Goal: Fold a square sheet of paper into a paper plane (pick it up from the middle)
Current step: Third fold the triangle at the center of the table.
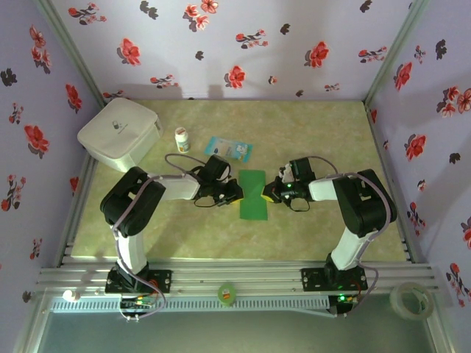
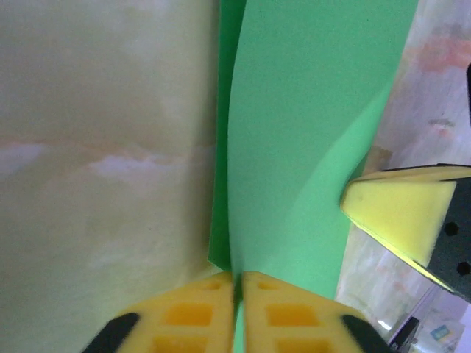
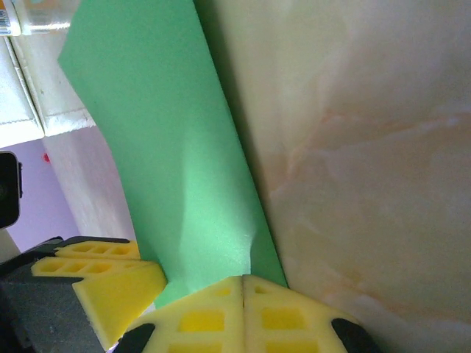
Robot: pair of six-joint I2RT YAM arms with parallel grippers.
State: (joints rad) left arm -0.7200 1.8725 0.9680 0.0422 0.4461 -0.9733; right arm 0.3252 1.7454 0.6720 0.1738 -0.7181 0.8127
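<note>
The green sheet of paper (image 1: 253, 197) sits mid-table (image 1: 331, 132) between the arms. It is a narrow rectangle, long axis running from the near side toward the back wall. The left gripper (image 2: 237, 285) is clenched on its left edge and the right gripper (image 3: 243, 285) on its right, both about halfway along.

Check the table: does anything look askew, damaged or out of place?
The green paper is not lying flat: the left gripper and the right gripper pinch opposite edges, so it bows, with a soft buckle near the right gripper. No tear shows.
</note>
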